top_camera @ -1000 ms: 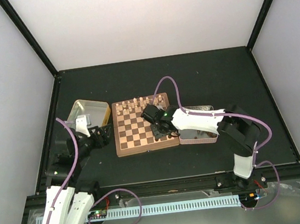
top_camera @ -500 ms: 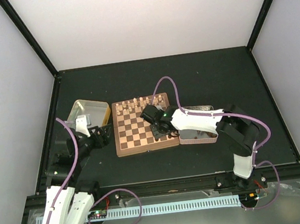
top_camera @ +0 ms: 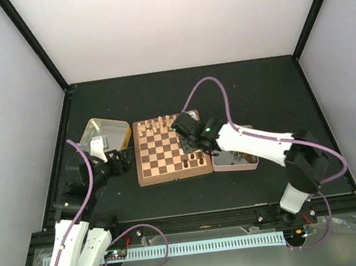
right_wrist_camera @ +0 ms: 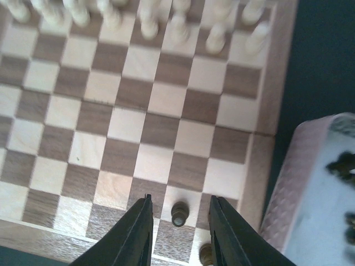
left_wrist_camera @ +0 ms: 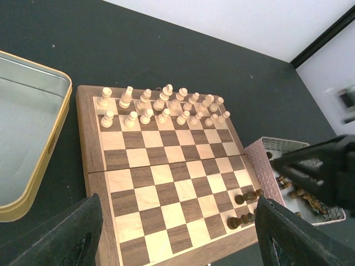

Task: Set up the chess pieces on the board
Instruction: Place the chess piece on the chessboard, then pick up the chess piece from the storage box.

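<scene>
The board [top_camera: 170, 176] lies mid-table. Several dark chess pieces [left_wrist_camera: 248, 196] stand in its near right corner; a few more show in the top view [top_camera: 188, 164]. My right gripper [right_wrist_camera: 180, 198] hovers over that corner, open. One dark piece [right_wrist_camera: 179, 213] stands upright on a light square between its fingers, with a gap on each side, and another [right_wrist_camera: 206, 254] stands nearer the rim [right_wrist_camera: 282, 66]. From above, this gripper [top_camera: 190, 143] is over the board's right half. My left gripper [left_wrist_camera: 177, 198] is open and holds nothing, just off the board's left edge [top_camera: 123, 158].
Cream pieces [left_wrist_camera: 166, 108] fill the board's two far rows. A pink tin [top_camera: 234, 158] holding more dark pieces touches the board's right side. An open gold tin [top_camera: 103, 136] lies to the board's left. The right arm [left_wrist_camera: 319, 172] shows blurred in the left wrist view.
My right gripper has opened, let go of a dark piece in the board's near right corner, and drawn up and back from it. The left arm has not moved.
</scene>
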